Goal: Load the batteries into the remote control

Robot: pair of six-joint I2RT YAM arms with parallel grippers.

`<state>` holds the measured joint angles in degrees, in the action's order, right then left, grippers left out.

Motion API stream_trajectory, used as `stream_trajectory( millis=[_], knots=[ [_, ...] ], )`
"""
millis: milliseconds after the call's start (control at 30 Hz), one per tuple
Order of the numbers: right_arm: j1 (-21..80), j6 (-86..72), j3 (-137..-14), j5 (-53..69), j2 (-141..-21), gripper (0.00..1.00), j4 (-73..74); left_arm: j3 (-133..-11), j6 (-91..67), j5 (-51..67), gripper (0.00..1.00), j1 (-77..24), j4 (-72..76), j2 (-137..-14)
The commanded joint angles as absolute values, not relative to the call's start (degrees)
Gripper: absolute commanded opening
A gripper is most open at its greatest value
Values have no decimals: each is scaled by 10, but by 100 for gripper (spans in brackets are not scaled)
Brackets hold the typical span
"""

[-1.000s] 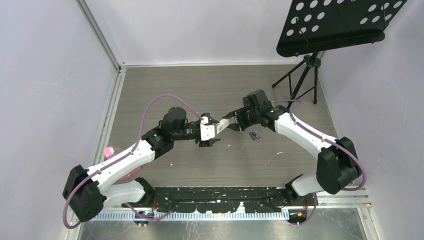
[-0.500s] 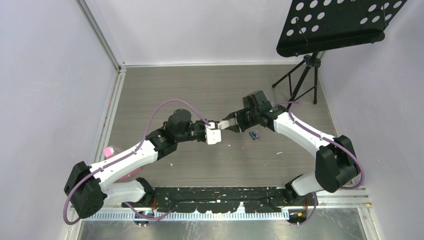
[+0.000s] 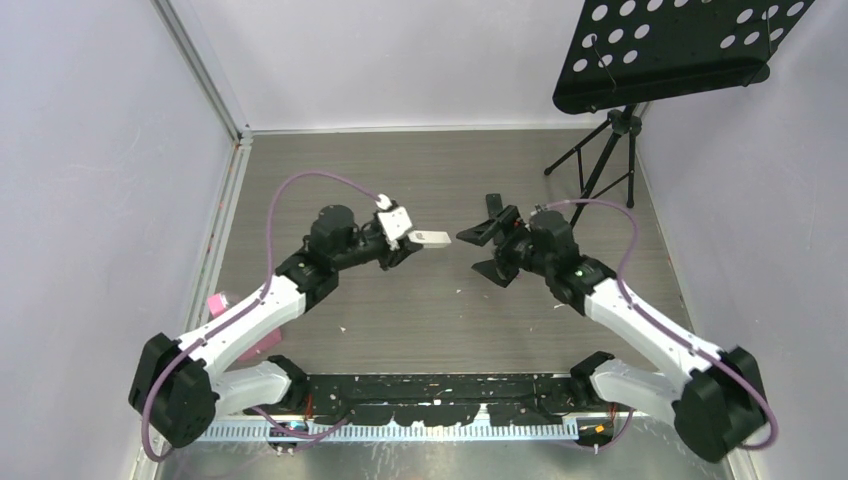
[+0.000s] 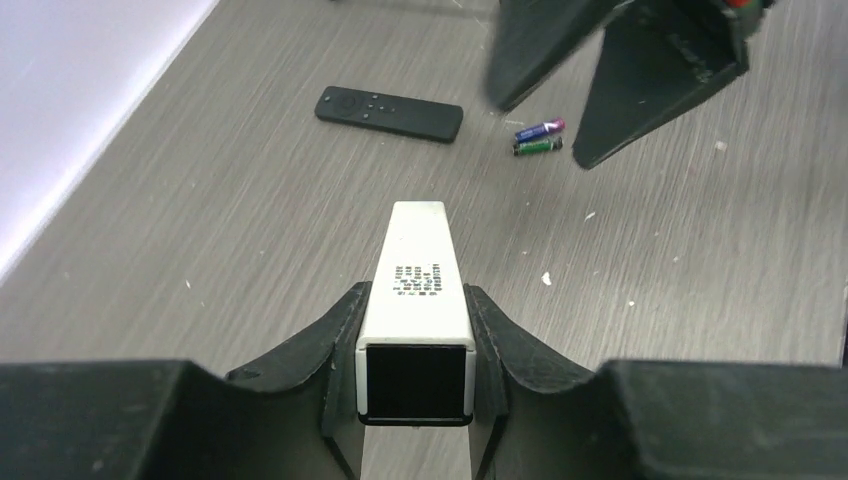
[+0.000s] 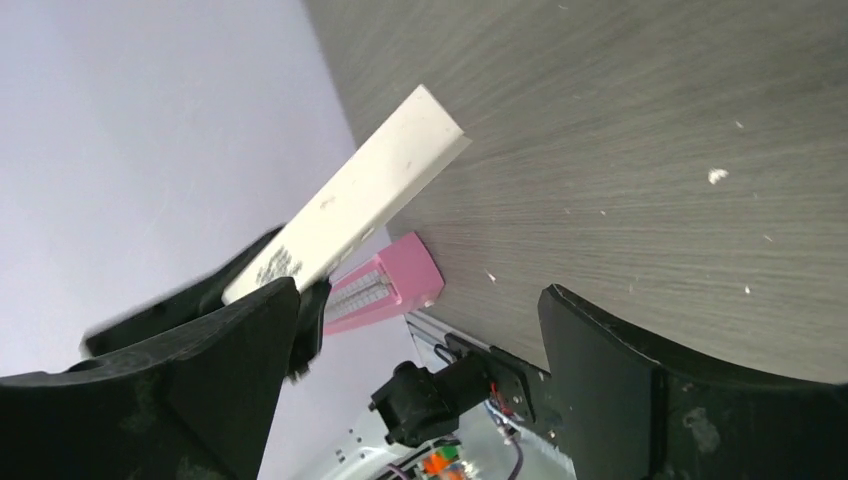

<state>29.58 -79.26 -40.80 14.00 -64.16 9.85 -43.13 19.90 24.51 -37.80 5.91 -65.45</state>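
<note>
white remote (image 4: pixel 420 240) clamped in left hand (image 4: pixel 417 310)

- Remote controls, 2: one white remote (image 4: pixel 417 290), held off the table left of centre; one black remote (image 4: pixel 390 113), flat on the table to the right of the white one.
- Batteries (image 4: pixel 537 146), 2 in view: one purple-blue and one green, lying side by side close to the black remote.
- Pink keyed device (image 3: pixel 216 300), 1: at the left edge of the table.
- Music stand (image 3: pixel 612 150), 1: far right corner.
- Robot arms, 2: left arm (image 3: pixel 250 315) and right arm (image 3: pixel 640 320).
</note>
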Motion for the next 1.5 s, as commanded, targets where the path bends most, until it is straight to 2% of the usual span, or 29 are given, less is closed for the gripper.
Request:
stream_trajectory(
  millis=[0, 167, 367, 500, 600, 767, 933, 1033, 1300, 1400, 1467],
  knots=[
    [292, -720, -367, 124, -549, 96, -60, -415, 31, 367, 0, -321, 167, -598],
    [291, -705, -363, 188, -533, 97, -158, -403, -119, 488, 0, -249, 260, -575],
    [291, -688, -388, 269, -557, 97, -189, -385, -324, 592, 0, -167, 478, -605],
    [291, -738, -398, 363, -594, 94, -303, -365, -446, 624, 0, -150, 710, -655],
    [291, -768, -412, 394, -618, 90, -332, -373, -508, 653, 0, -149, 805, -686],
    [291, -784, -425, 414, -648, 79, -343, -383, -503, 695, 0, -149, 820, -688],
    [292, -815, -433, 437, -682, 59, -388, -380, -463, 703, 0, -149, 805, -664],
    [292, -832, -431, 452, -690, 51, -434, -381, -450, 686, 0, -149, 780, -660],
    [293, -850, -420, 483, -689, 54, -497, -380, -443, 659, 0, -149, 765, -655],
    [293, -862, -416, 488, -693, 48, -521, -383, -443, 656, 0, -149, 753, -649],
    [293, -867, -413, 490, -696, 40, -537, -385, -441, 652, 0, -149, 739, -643]
  ],
)
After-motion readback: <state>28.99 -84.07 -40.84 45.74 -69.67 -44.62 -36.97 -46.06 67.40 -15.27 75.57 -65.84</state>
